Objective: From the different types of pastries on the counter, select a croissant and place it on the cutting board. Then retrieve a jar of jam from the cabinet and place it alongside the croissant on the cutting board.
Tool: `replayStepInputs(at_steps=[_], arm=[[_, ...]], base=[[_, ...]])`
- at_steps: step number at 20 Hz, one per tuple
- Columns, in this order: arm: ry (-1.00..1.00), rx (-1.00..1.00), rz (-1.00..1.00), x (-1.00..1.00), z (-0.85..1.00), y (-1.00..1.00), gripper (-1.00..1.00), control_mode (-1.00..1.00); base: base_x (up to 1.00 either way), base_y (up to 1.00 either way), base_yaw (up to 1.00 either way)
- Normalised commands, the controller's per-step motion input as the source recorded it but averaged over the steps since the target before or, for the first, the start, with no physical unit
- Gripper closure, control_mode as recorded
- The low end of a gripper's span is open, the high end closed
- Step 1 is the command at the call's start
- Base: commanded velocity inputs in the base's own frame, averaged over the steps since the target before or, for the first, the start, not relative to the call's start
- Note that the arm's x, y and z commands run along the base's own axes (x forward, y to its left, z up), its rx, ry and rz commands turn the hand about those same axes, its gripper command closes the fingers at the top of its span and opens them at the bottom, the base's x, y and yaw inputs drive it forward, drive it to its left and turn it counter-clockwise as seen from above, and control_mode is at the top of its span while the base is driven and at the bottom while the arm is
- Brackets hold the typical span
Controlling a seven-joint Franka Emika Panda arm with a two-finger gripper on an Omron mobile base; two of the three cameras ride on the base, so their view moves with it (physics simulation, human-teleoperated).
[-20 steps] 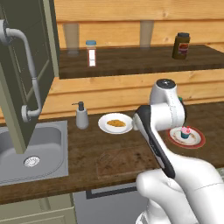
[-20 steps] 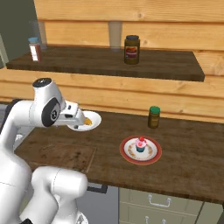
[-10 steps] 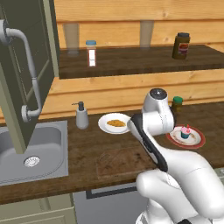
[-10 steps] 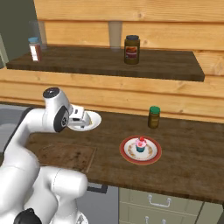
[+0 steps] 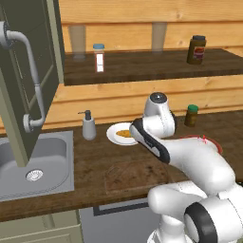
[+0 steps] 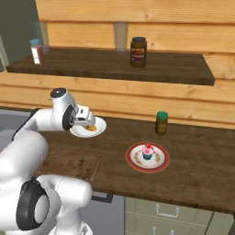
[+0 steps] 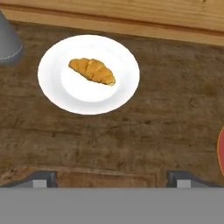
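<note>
Croissant on white plate — ahead of gripper, slightly off-centre; long axis diagonal to finger line. Jaws wide, empty — wrist roll likely needed.

I have the white Franka arm with dark joints folded forward from its base, the upper link running low and level, then bending at a dark-banded elbow toward the wrist. The round white wrist housing sits highest, with the hand turned downward beneath it. From the right base camera I see the two-finger gripper pointing down and slightly forward of the wrist. Through the hand camera, the two dark fingertips stand far apart at either side, with nothing between them; the jaws are spread wide.
</note>
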Motion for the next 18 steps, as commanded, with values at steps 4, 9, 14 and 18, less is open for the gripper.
replayStepInputs(at_steps=[4, 9, 14, 18], arm=[[0.09, 0.0, 0.0, 0.83, -0.17, 0.2, -1.0, -1.0], [0.2, 0.0, 0.0, 0.68, -0.43, 0.15, -1.0, -1.0], [0.12, 0.0, 0.0, 0.66, -0.21, 0.07, -1.0, -1.0], [0.02, 0.0, 0.03, 0.7, -0.28, 0.0, -1.0, -1.0]], base=[[0.0, 0.0, 0.0], [0.0, 0.0, 0.0], [0.0, 0.0, 0.0], [0.0, 0.0, 0.0]])
